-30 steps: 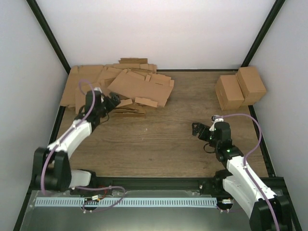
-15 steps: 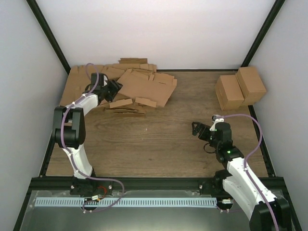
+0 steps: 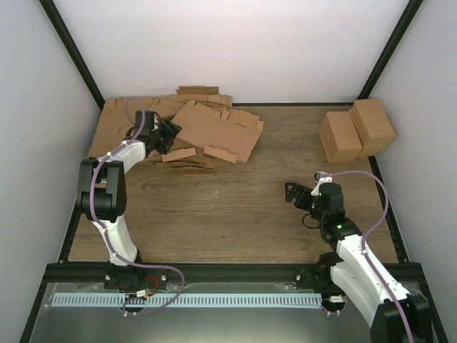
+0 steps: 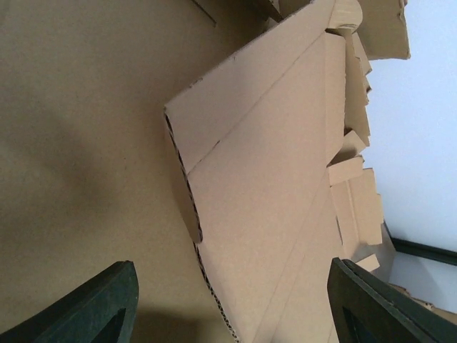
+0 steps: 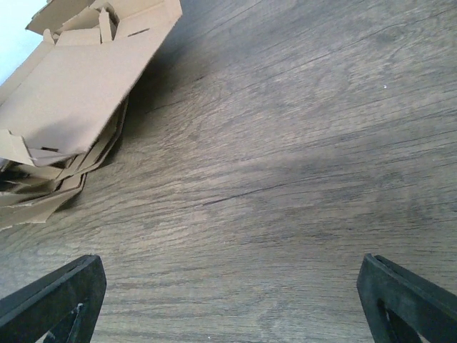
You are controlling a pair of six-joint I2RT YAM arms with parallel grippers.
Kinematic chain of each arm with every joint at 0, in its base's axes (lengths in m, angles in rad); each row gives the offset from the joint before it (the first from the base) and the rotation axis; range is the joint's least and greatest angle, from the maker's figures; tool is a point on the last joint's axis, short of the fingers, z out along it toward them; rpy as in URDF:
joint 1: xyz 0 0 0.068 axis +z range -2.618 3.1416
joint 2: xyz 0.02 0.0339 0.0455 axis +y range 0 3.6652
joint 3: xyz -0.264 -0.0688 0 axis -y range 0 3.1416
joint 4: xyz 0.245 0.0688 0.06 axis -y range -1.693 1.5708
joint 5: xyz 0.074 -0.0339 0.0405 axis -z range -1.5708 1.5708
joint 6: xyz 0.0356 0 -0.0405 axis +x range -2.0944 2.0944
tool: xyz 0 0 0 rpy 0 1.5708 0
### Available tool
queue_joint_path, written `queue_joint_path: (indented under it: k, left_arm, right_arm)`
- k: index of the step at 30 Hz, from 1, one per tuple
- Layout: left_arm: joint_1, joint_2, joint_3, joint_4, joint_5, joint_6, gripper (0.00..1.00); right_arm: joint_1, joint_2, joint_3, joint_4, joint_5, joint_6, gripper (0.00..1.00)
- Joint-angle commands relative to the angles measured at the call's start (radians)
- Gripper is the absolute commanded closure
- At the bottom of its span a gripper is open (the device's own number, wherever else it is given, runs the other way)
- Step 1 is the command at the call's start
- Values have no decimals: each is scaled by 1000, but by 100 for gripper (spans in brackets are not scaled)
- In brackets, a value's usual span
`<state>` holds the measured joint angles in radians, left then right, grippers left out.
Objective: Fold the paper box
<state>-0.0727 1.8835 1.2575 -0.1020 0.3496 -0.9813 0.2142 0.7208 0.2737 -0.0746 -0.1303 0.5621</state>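
Our left hand [image 3: 166, 134] reaches into the heap of flat cardboard sheets [image 3: 121, 128] at the far left corner of the counter [image 3: 228, 214]. It sits at the near left edge of the paper box [image 3: 214, 132], the large die-cut blank with flaps and tabs that lies unfolded on top of the heap. In the left wrist view the corrugated edge of a raised sheet runs between the two fingers [image 4: 93, 304]. They stand well apart, and we see neither one pressing on the board, so this hand is released and grasps nothing.

Our right hand [image 3: 293, 193] hovers over bare wood in the right half of the counter, well apart from the heap. In its wrist view the fingers [image 5: 61, 293] are spread wide with only wood grain between them, so it too is released. Two folded brown cartons [image 3: 355, 132] stand side by side, touching, at the far right corner.
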Motion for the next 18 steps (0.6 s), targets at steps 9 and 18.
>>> queue_joint_path:
  k: [9, 18]
  left_arm:
    - [-4, 28, 5, 73, 46, -78, 75]
    - [-10, -175, -67, 62, 46, -34, 96]
  right_arm:
    - [10, -2, 5, 12, -5, 5, 0]
    - [10, 44, 71, -17, -24, 52, 0]
